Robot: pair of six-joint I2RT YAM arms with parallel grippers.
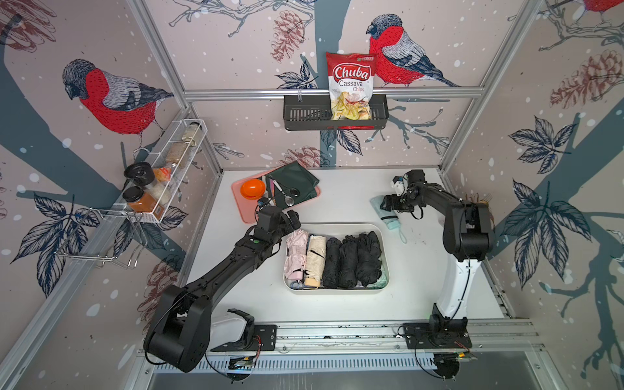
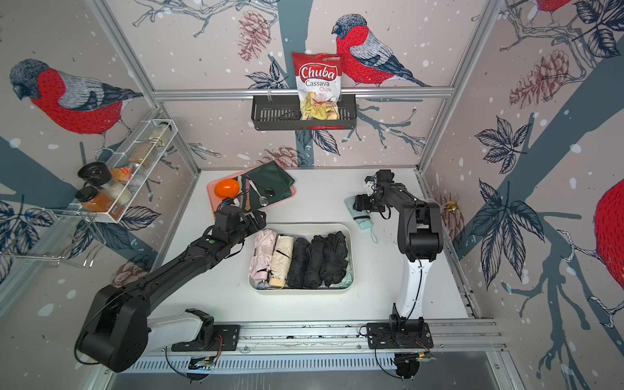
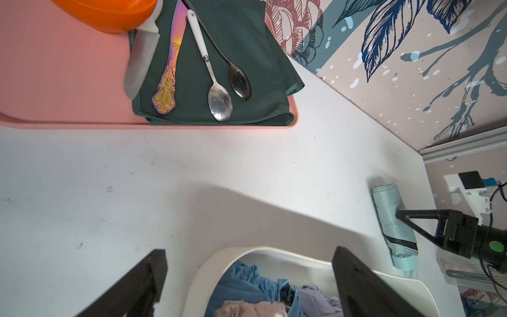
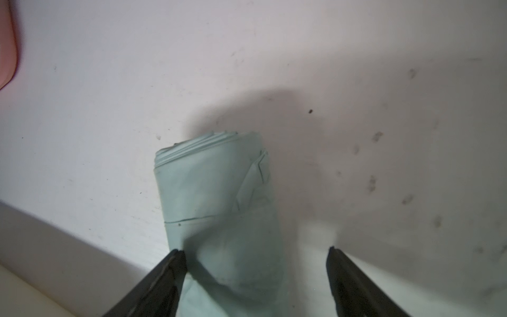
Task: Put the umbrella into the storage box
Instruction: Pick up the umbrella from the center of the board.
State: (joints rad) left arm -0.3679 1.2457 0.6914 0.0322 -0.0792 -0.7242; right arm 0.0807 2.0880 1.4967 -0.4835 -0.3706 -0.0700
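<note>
**Mint umbrella out on the bench, right claw astride it**

In both top views the storage box (image 1: 337, 291) (image 2: 304, 291) sits mid-bench. It is packed side by side with a pink umbrella (image 1: 297, 251), a cream umbrella (image 1: 314, 256) and three black umbrellas (image 1: 351, 258). The mint umbrella (image 1: 394, 223) (image 2: 365, 221) I'm after lies outside it, on the bench just past the box's far right corner. My right claw (image 1: 386, 204) (image 2: 358, 204) is down over its far half. My left claw (image 1: 293, 218) (image 2: 259, 217) hangs above the box's far left corner. Behind that, the pink tray (image 1: 243, 211) carries an orange bowl (image 1: 252, 188), a green cloth (image 1: 297, 179) and cutlery. Open bench runs between the box's right wall and the right arm.

From the left wrist, my left claw (image 3: 249, 249) is spread wide and grips nothing. Only the box's rounded rim (image 3: 208, 263) lies below it, with blue, lilac and pink fabric inside. A broad band of bare bench separates the box from the tray (image 3: 55, 82). The mint umbrella (image 3: 392, 219) lies near the bench's far edge, with a right-claw finger across it.

From the right wrist, my right claw (image 4: 255, 252) is open and straddling the mint umbrella (image 4: 219, 192). One fingertip (image 4: 175, 260) meets the fabric's edge — the other stands off, with bench showing in the gap. The rolled end points out over open bench.
</note>
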